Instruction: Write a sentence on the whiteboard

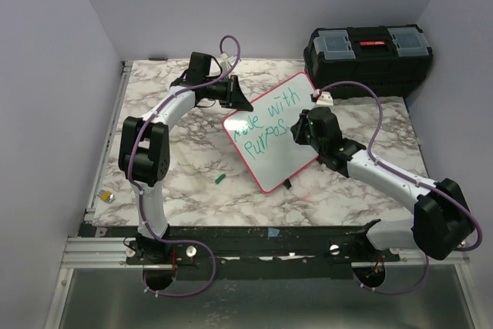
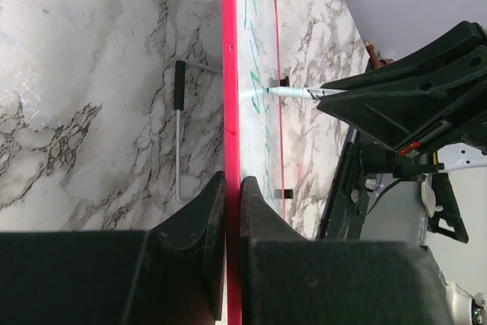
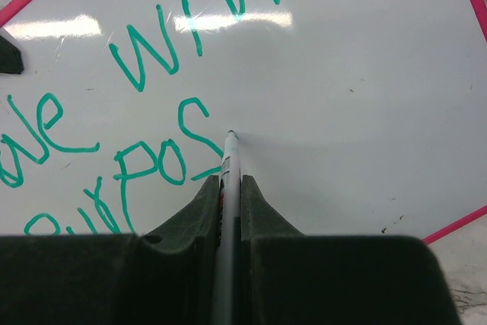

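The whiteboard [image 1: 273,144], white with a pink-red frame, sits tilted at the middle of the marble table and bears green writing reading "with" and "Purpos". My left gripper [image 1: 235,102] is shut on the board's upper-left edge. In the left wrist view both jaws [image 2: 233,184] pinch the red frame [image 2: 228,97], seen edge-on. My right gripper [image 1: 296,130] is shut on a white marker [image 3: 230,165]. The marker's tip touches the whiteboard [image 3: 350,74] just right of the last green "s". The marker [image 2: 293,92] also shows in the left wrist view, meeting the board.
A black toolbox [image 1: 368,55] stands at the back right. A small green cap [image 1: 221,179] lies on the table in front of the board. A small yellowish object [image 1: 108,196] sits at the left edge. A thin metal rod with a black grip [image 2: 179,127] lies beside the board.
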